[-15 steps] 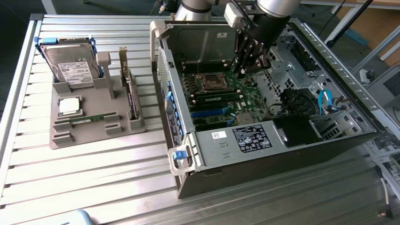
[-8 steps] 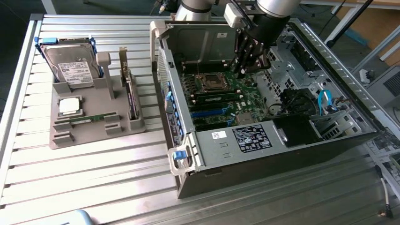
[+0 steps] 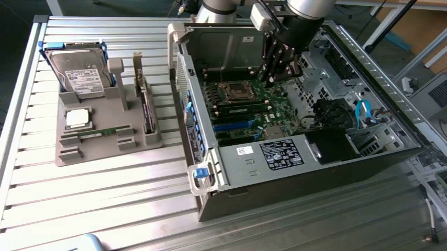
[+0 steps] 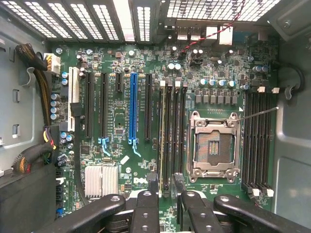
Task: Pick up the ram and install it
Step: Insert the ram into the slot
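Your bench [image 3: 104,209] carries the open case [image 3: 293,178], and just beside the case, on the exterior view's left, sits the grey holder [image 3: 94,151]. Inside the case the tool [image 4: 165,183] hangs low over the memory slots [image 4: 172,131], jaws apart and gripping nothing I can see. One ram [image 4: 161,136] looks seated in a slot within the case — that step appears done — while the second ram [image 3: 98,133] lies in the holder outside the case.
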### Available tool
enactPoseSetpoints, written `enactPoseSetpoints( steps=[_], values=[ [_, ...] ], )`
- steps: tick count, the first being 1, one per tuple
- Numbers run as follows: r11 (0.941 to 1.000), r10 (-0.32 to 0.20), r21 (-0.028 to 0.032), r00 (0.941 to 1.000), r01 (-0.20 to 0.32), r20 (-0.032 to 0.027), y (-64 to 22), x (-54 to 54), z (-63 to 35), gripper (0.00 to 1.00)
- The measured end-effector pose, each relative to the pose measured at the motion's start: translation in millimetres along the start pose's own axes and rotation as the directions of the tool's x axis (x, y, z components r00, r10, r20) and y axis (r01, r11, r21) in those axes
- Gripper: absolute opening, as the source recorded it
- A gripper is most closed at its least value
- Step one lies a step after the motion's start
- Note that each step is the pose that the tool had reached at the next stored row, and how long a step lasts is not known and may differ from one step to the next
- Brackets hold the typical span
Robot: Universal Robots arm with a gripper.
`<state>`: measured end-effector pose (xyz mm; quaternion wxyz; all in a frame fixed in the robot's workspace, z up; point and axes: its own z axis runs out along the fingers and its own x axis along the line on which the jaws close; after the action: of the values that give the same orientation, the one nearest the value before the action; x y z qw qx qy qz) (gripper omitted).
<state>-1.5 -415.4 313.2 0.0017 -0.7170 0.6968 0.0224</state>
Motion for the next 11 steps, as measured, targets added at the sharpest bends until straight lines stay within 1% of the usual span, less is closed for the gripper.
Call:
enactPoseSetpoints(
  steps=[3, 4, 5, 6, 11],
  values=[
    [1.0000, 0.000, 0.0000, 1.0000, 0.000, 0.0000, 0.0, 0.0, 0.0, 0.24],
    [1.0000, 0.000, 0.0000, 1.0000, 0.000, 0.0000, 0.0, 0.0, 0.0, 0.17],
    [1.0000, 0.000, 0.0000, 1.0000, 0.000, 0.0000, 0.0, 0.0, 0.0, 0.17],
    [1.0000, 0.000, 0.0000, 1.0000, 0.000, 0.0000, 0.0, 0.0, 0.0, 0.11],
    [1.0000, 0.000, 0.0000, 1.0000, 0.000, 0.0000, 0.0, 0.0, 0.0, 0.11]
  ],
)
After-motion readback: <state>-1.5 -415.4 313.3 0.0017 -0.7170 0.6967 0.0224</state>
